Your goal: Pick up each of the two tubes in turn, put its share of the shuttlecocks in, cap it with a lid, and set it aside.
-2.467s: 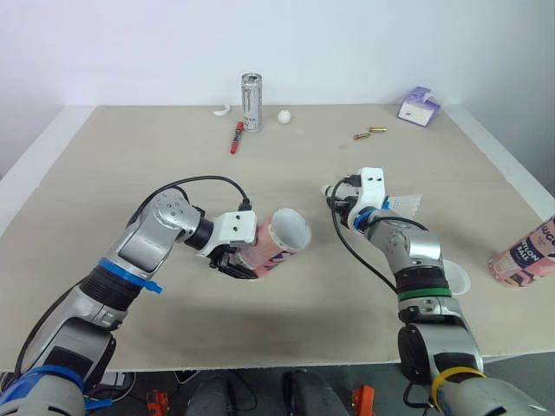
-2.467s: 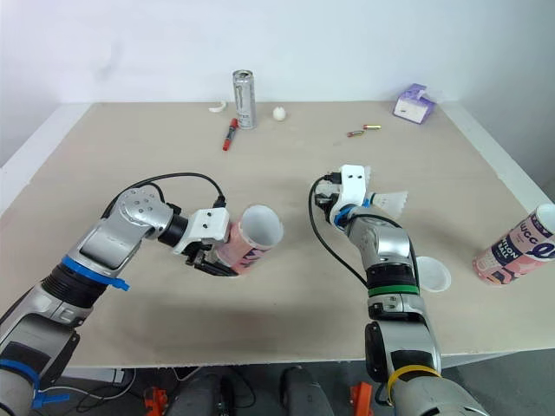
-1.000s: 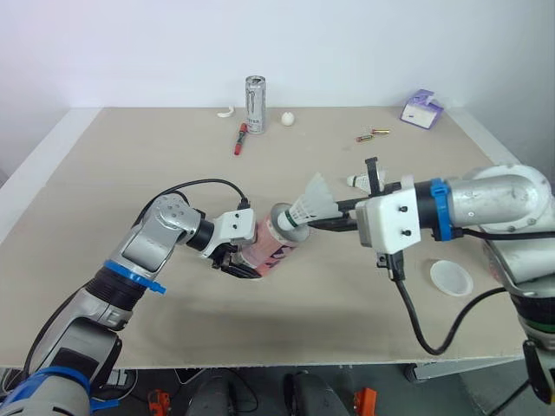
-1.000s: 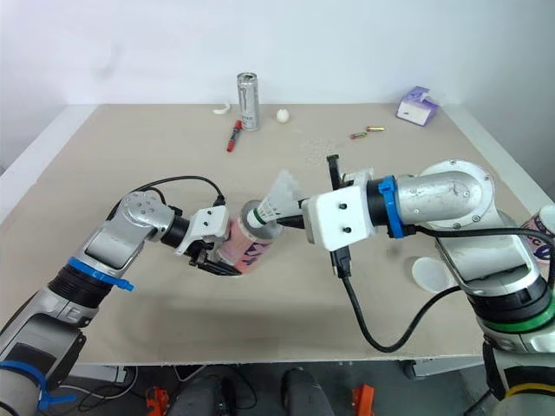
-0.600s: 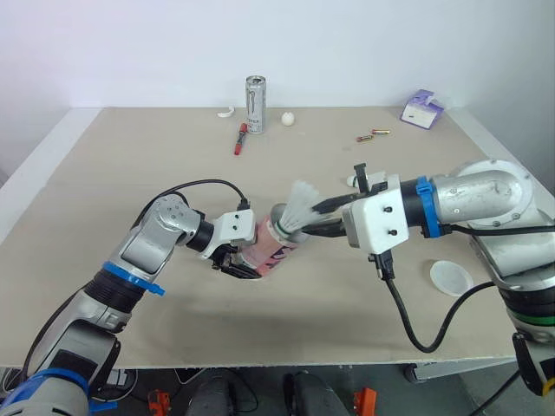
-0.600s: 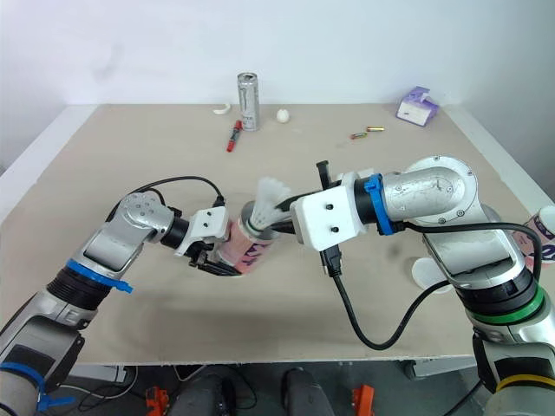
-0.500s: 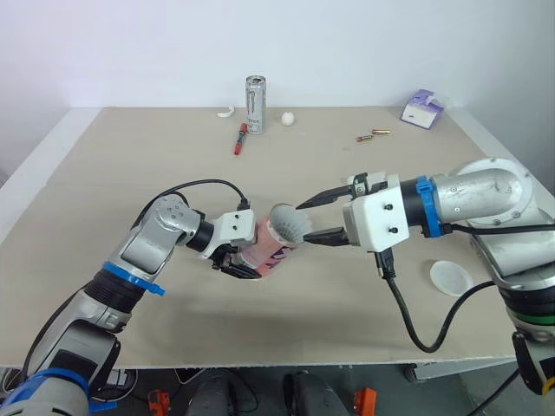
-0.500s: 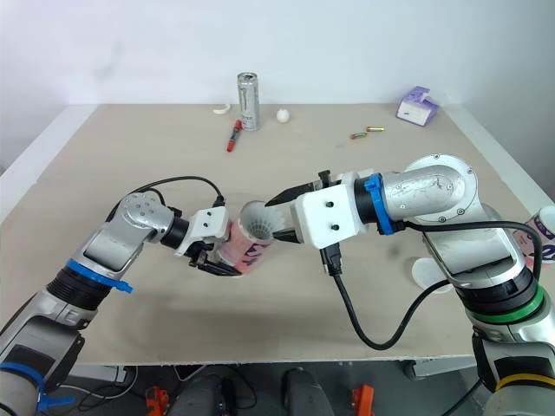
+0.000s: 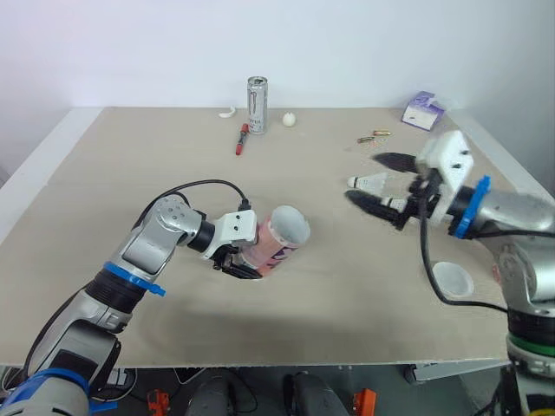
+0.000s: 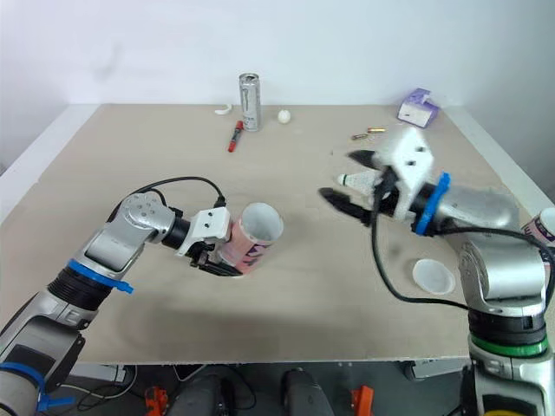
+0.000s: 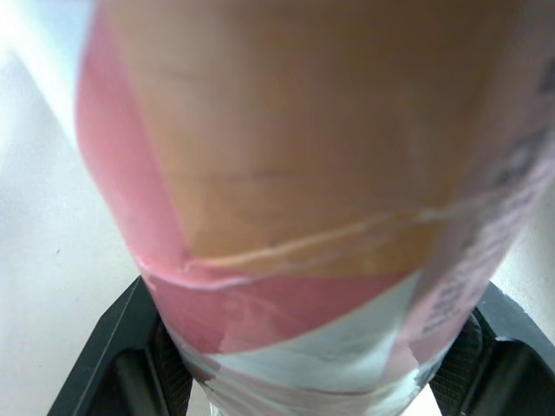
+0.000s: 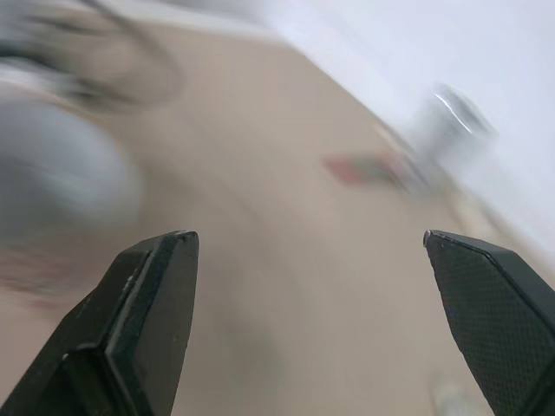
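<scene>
The tube (image 9: 276, 241) in the left gripper (image 9: 234, 260) wears a glossy printed wrap, pink and white — close up, a plain brown card-like band shows too. That gripper's fingers (image 11: 113, 364) are matt black plastic. The right gripper (image 9: 361, 176) has the same black fingers, their pads (image 12: 499, 299) finely cross-hatched. Under both claws the table (image 9: 130, 173) is matt, pale and wood-like. Far beyond the left claw the can (image 9: 256, 104) is bright bare metal; on the near side of the right claw, the lid (image 9: 453, 279) looks smooth white plastic.

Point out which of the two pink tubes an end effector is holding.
The open tube near the middle of the table, gripped by the left end effector. The other tube sits at the right edge, ungripped.
</scene>
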